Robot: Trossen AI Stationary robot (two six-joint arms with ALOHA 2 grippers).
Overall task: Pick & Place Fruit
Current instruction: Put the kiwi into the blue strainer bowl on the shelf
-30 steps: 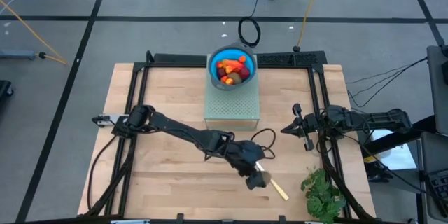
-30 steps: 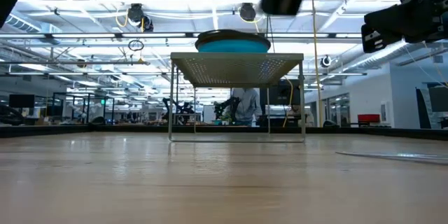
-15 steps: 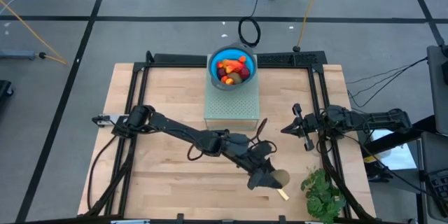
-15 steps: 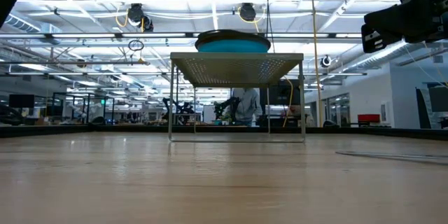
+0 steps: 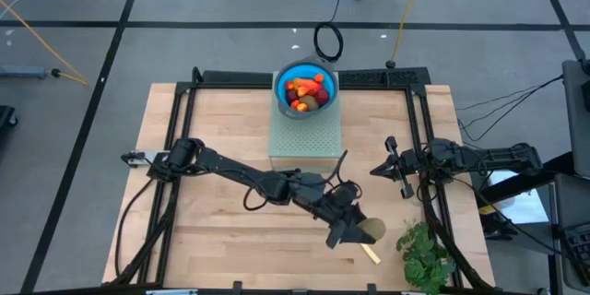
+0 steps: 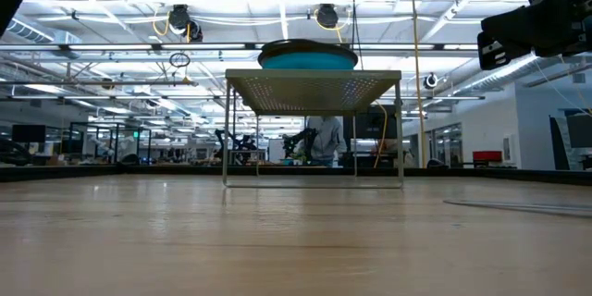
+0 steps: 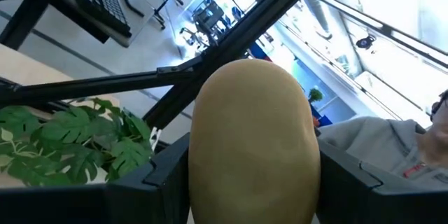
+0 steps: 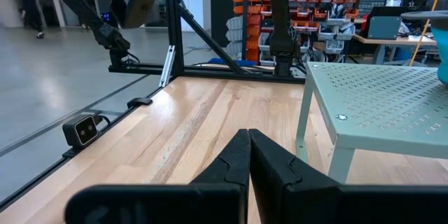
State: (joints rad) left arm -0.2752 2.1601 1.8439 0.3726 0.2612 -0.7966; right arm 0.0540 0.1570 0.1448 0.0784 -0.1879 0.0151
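The left hand (image 5: 355, 231) grips a tan-brown oval fruit, a kiwi (image 7: 253, 147), between its two fingers (image 7: 154, 182). In the left wrist view the kiwi fills the gap between the fingers, its long axis running along them and its rounded end pointing out past the fingertips. From above, the kiwi (image 5: 369, 231) shows as a small tan oval at the tip of the left hand, well in front of the stand (image 5: 305, 138) and off toward the right-hand side of the table (image 5: 221, 111). It hangs above the cream knife (image 5: 370, 253), which lies on the wood, and close beside the leafy bunch (image 5: 424, 253) at the table's front right corner; the leaves (image 7: 70, 143) also show in the left wrist view, next to the kiwi. On the stand sits a blue bowl (image 5: 279, 88) holding the other fruit (image 5: 305, 92): orange, red and dark pieces heaped together. In the low view the bowl (image 6: 307, 55) rests on the stand's perforated top (image 6: 313, 88). The right hand (image 5: 395, 168) waits to the right of the stand, near the table's right edge, with its fingers (image 8: 238, 161) pressed shut on nothing.
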